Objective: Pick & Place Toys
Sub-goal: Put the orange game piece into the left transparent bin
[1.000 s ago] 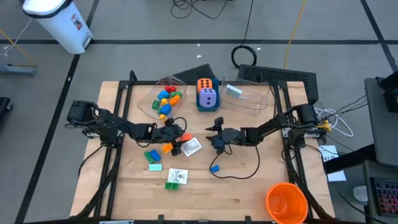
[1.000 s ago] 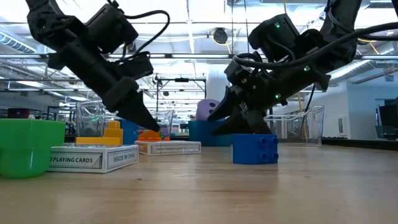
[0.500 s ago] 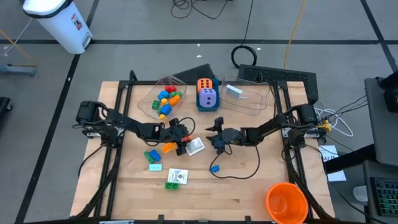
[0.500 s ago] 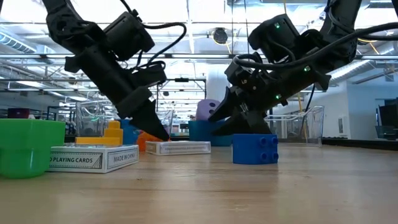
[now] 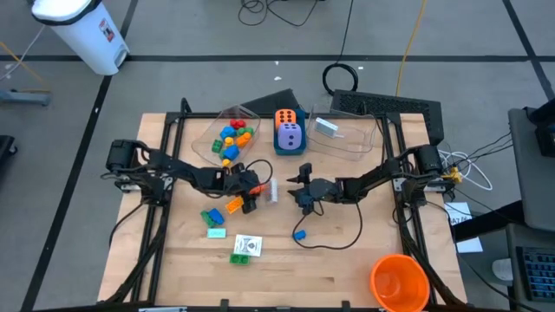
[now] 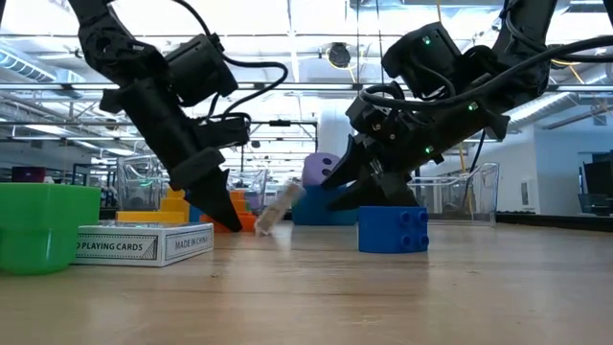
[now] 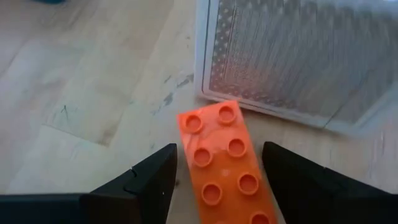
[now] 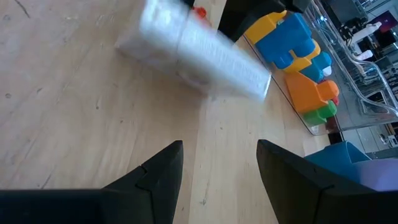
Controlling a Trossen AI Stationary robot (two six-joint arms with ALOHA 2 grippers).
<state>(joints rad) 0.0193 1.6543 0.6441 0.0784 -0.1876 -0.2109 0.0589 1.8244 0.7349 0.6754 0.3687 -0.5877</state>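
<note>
Our left gripper [image 7: 214, 180], fingers wide, straddles the long orange plastic brick [image 7: 227, 158] lying mid-table beside the white card box [image 7: 292, 56]. Next we must close and lift. Our right gripper [image 5: 301, 195] waits open nearby.

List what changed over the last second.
The left gripper pushed further toward the table's middle, and the white card box it reached, flat before, tipped up on edge. The orange brick lies between its open jaws. The right gripper, also open, and the blue brick stayed put.
</note>
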